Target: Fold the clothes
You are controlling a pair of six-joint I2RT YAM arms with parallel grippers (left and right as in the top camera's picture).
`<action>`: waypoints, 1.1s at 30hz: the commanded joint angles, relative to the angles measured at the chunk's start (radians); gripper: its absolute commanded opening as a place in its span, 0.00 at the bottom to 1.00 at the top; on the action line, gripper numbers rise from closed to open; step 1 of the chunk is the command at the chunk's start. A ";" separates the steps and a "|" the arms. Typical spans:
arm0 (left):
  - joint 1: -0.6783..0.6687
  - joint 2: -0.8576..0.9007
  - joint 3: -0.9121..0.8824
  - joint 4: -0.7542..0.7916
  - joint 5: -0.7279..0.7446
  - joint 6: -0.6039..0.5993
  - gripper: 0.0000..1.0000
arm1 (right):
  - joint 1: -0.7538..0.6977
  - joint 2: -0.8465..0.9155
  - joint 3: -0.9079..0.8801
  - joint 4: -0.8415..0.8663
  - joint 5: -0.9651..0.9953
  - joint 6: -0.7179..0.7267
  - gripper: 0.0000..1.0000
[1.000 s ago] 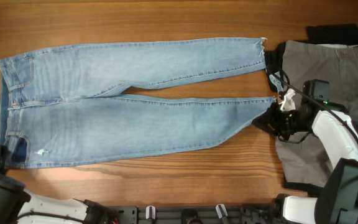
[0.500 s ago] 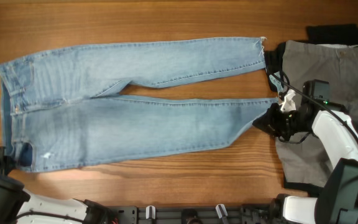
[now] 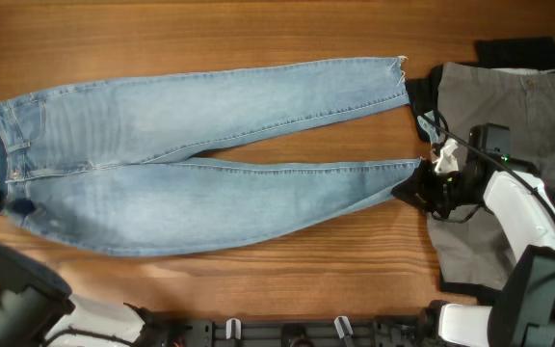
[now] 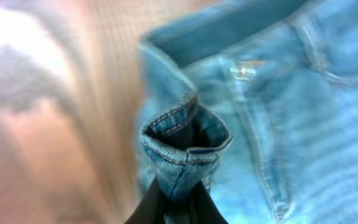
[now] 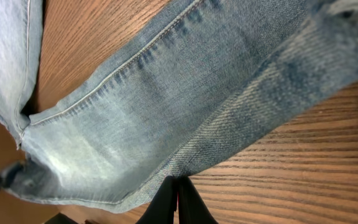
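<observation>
No readable text, labels or brands.

We see the jeans (image 3: 162, 125) as faded denim cloth, matt, with a fine twill weave, raised seam stitching and frayed hems. The bench (image 3: 258, 39) is brown wood with clear grain and a slight sheen. The grey garment (image 3: 518, 125) is smooth matt cloth. The right arm's shell (image 3: 523, 207) looks like glossy white plastic.

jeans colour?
Jeans: faded light-blue denim. Shows best in the overhead view.
</observation>
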State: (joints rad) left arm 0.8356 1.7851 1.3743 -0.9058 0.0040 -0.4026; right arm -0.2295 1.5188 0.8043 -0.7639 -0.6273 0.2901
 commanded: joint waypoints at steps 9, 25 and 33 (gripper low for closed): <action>-0.219 0.124 0.012 0.055 -0.181 0.004 1.00 | 0.004 -0.014 0.019 -0.016 0.009 0.009 0.04; -0.098 0.046 0.045 0.031 0.108 0.125 0.04 | 0.004 -0.014 0.019 -0.023 0.009 0.005 0.04; -0.095 0.047 0.046 0.022 0.111 0.138 0.04 | 0.004 -0.014 0.021 -0.023 0.010 0.009 0.04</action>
State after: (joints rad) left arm 0.7380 1.8511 1.3987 -0.8818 0.0818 -0.2932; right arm -0.2295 1.5188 0.8043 -0.7860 -0.6273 0.2901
